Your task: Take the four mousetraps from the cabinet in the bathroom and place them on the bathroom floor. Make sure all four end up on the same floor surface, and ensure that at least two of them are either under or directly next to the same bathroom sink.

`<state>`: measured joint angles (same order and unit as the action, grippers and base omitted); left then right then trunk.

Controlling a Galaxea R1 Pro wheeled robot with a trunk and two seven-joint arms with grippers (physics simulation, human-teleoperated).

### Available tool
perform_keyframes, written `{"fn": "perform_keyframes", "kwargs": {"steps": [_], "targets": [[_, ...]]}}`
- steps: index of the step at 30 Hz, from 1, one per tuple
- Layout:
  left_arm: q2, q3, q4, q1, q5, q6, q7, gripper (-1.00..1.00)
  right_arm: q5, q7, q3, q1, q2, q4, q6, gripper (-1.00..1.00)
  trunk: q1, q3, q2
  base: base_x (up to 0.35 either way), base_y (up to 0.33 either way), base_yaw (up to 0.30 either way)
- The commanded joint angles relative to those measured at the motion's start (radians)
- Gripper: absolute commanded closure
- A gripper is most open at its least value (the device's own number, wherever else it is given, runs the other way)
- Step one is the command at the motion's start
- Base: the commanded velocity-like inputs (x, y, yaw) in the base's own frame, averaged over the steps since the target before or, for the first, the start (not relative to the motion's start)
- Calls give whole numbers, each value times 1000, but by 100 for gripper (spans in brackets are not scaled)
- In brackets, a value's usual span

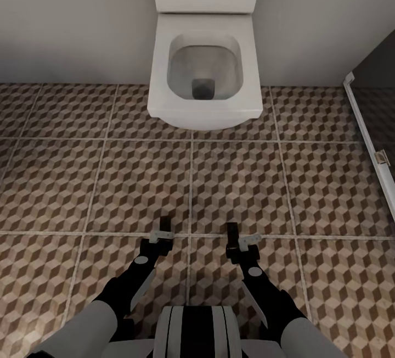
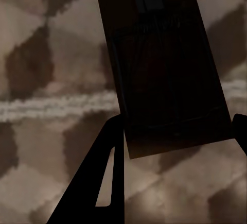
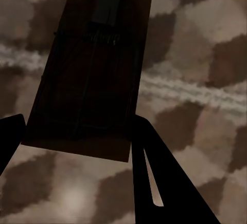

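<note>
head view: each tool, left tool (image 1: 163, 227) and right tool (image 1: 235, 235), grips a mousetrap (image 2: 164, 69) over the floor (image 1: 109, 182) facing a toilet (image 1: 204, 67); carrying step, next find the sink.

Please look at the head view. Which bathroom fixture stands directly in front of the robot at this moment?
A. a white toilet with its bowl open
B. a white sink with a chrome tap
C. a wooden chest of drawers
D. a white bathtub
A. A white toilet with its bowl open stands against the wall above the cube-pattern bathroom floor, straight ahead of both grippers, left and right, each holding a mousetrap.
</note>
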<state>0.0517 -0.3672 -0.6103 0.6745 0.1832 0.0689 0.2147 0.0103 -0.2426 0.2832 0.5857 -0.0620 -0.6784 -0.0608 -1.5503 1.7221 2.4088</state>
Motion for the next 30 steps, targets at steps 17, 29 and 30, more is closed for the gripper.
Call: {"fn": "perform_keyframes", "kwargs": {"steps": [17, 29, 30], "targets": [[-1, -7, 2, 0, 9, 5, 9, 100, -3, -4, 4, 0, -1, -38, -5, 100, 0, 14, 0, 0, 0, 0], [-1, -7, 3, 0, 9, 5, 8, 100, -3, -4, 5, 0, 1, -46, -5, 100, 0, 25, 0, 0, 0, 0], [-1, -7, 3, 0, 9, 5, 8, 100, -3, -4, 5, 0, 1, -46, -5, 100, 0, 27, 0, 0, 0, 0]]}}
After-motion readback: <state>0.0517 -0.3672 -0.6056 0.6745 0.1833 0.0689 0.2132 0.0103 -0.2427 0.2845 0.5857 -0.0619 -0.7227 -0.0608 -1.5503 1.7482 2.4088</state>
